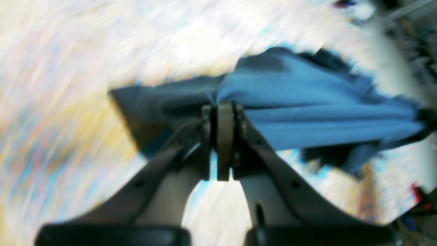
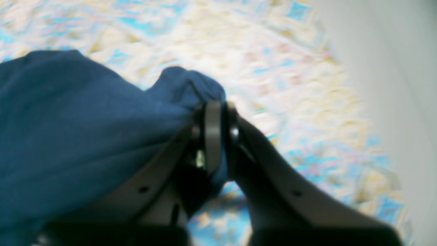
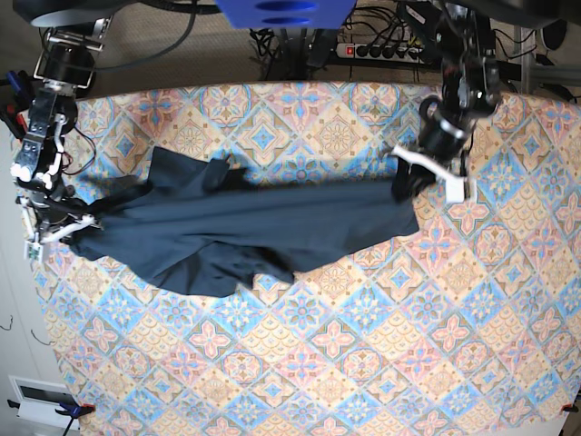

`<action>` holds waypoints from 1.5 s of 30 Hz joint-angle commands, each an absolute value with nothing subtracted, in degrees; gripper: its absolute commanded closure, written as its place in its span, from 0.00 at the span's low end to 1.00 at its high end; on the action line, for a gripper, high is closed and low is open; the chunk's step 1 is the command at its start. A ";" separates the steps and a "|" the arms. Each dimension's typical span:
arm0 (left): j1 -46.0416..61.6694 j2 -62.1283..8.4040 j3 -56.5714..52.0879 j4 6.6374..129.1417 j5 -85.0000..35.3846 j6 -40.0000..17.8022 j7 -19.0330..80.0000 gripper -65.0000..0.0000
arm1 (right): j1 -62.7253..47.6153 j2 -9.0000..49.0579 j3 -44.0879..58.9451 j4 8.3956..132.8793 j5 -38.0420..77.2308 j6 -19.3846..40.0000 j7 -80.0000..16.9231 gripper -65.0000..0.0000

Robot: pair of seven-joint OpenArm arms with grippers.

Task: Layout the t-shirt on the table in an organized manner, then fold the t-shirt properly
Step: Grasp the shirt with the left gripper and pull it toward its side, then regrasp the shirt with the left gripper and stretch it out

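The dark navy-teal t-shirt (image 3: 245, 227) is stretched across the patterned table (image 3: 363, 363) between my two grippers, sagging in the middle. My left gripper (image 3: 405, 186) on the base view's right is shut on one end of the shirt (image 1: 307, 112); its jaws (image 1: 223, 109) pinch bunched cloth. My right gripper (image 3: 83, 227) on the base view's left is shut on the other end (image 2: 85, 136); its jaws (image 2: 213, 112) pinch a bunch of cloth near the table's edge. Both wrist views are blurred. No white label mark shows.
A power strip and cables (image 3: 381, 45) lie beyond the table's far edge. The table's left edge (image 3: 36, 272) runs close to my right gripper, with a white surface (image 2: 392, 85) beyond it.
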State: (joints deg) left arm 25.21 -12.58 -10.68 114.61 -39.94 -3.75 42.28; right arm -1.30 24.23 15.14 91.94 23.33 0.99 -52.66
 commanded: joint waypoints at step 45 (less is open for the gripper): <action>-5.05 -25.54 6.02 81.80 -43.82 -3.47 56.31 1.00 | -7.96 25.54 16.57 96.57 21.05 -0.13 -55.08 0.98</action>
